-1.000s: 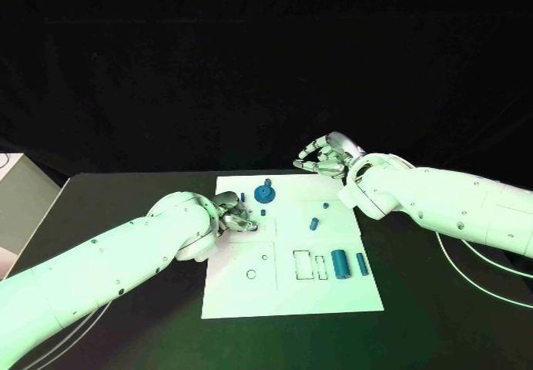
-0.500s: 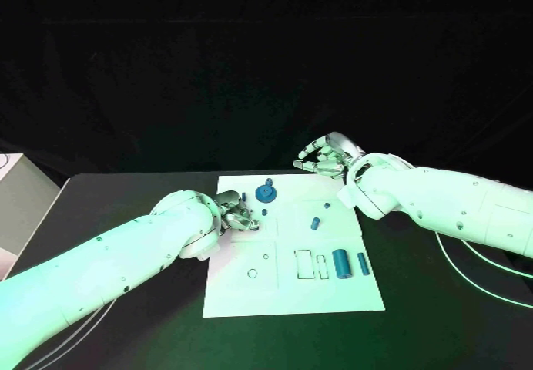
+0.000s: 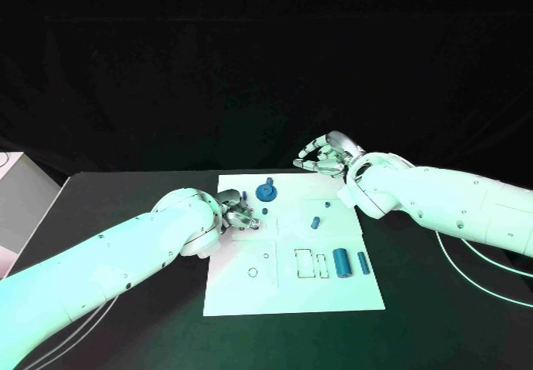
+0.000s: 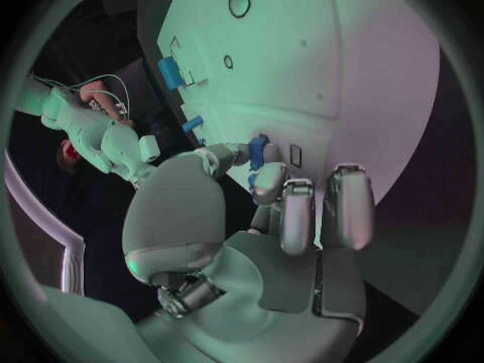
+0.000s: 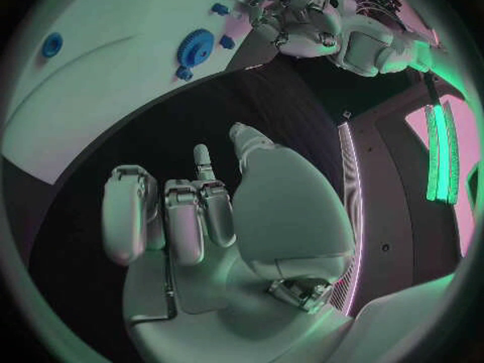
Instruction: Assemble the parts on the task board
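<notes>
The left hand (image 3: 238, 215) sits at the left edge of the white board (image 3: 333, 297), its fingers (image 4: 266, 182) pinching a small blue piece (image 4: 258, 150). Over the last second it has stayed still near the blue gear (image 3: 266, 192); I judge it is to carry the piece to a seat near there. The gear stands close beside the hand, apart from it. Further right on the board lie a short blue peg (image 3: 314, 223), then a fat blue cylinder (image 3: 341, 263) and a slimmer one (image 3: 362, 264) beside the outlined slots. The right hand (image 3: 322, 157) hovers beyond the board's far right corner above the worktop (image 3: 133, 308), fingers curled in, holding nothing, and has not moved.
</notes>
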Robot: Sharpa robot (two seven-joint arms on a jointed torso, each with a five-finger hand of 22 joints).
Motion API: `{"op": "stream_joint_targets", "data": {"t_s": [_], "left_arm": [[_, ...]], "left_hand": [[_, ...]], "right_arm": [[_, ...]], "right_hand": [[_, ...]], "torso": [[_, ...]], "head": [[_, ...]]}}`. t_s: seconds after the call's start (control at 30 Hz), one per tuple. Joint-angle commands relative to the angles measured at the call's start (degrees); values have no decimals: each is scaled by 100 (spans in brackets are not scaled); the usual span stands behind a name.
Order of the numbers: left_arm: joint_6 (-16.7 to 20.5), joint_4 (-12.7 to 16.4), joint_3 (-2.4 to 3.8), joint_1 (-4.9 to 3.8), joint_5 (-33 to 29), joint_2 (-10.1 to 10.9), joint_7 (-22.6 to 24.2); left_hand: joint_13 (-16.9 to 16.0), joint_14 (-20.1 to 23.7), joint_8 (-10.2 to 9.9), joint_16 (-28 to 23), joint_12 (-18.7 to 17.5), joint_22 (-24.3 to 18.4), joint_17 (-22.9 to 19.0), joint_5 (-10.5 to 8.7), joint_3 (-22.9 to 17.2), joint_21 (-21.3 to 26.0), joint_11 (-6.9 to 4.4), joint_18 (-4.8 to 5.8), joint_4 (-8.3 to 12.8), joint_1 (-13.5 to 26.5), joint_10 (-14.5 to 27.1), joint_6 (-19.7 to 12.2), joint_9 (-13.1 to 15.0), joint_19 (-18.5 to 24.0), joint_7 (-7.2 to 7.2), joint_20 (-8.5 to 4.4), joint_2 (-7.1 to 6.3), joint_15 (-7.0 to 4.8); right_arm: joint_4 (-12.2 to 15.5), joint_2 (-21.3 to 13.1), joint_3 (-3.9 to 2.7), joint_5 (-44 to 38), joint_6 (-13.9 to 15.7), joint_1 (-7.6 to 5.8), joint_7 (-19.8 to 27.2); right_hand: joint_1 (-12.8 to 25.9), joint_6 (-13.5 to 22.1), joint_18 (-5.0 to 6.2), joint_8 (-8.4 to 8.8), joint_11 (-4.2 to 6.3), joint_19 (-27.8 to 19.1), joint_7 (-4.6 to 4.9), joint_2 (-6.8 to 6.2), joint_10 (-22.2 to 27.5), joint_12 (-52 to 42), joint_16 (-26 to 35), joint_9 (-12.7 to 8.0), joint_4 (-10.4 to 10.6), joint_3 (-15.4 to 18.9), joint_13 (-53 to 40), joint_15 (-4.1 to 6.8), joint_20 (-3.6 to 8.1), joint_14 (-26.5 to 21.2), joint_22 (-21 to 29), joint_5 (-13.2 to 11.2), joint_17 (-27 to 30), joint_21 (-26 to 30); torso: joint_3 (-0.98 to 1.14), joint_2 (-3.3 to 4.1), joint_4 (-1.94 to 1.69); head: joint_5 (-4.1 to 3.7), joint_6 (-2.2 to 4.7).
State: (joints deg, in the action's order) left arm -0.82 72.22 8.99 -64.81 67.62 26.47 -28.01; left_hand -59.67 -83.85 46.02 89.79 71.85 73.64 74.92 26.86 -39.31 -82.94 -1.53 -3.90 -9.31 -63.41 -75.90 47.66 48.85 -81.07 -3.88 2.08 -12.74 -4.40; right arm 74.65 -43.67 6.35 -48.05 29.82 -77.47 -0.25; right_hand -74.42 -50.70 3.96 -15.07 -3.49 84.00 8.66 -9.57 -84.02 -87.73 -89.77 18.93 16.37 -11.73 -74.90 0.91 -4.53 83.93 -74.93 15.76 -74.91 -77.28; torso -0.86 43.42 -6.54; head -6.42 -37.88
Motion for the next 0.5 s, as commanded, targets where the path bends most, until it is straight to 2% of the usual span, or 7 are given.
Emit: {"op": "stream_joint_targets", "data": {"t_s": [0.03,0.5], "left_arm": [[-181,9,-34,44,-75,-47,-23],[-174,5,-34,43,-69,-59,-23]], "left_hand": [[1,-615,-43,21,7,-3,1508,-19,-446,-10,-32,43,509,-1,-33,130,8,-11,179,-41,69,-44],[-5,-615,-102,21,0,-1,1508,11,-218,-4,-52,44,460,-104,-33,159,23,-18,202,-59,74,-60]], "right_arm": [[-4,6,-2,-50,-69,6,38],[-5,7,-2,-50,-70,13,43]], "right_hand": [[58,41,-68,-24,-44,251,6,10,-378,-16,-23,8,3,5,-1331,-31,-30,607,-90,33,-1509,21],[57,41,-68,-25,-44,251,6,12,-379,-17,-23,8,2,3,-1332,-31,-30,607,-90,42,-1509,22]], "torso": [[-1,1,1],[2,-1,1]], "head": [[-3,2],[-7,-3]]}}
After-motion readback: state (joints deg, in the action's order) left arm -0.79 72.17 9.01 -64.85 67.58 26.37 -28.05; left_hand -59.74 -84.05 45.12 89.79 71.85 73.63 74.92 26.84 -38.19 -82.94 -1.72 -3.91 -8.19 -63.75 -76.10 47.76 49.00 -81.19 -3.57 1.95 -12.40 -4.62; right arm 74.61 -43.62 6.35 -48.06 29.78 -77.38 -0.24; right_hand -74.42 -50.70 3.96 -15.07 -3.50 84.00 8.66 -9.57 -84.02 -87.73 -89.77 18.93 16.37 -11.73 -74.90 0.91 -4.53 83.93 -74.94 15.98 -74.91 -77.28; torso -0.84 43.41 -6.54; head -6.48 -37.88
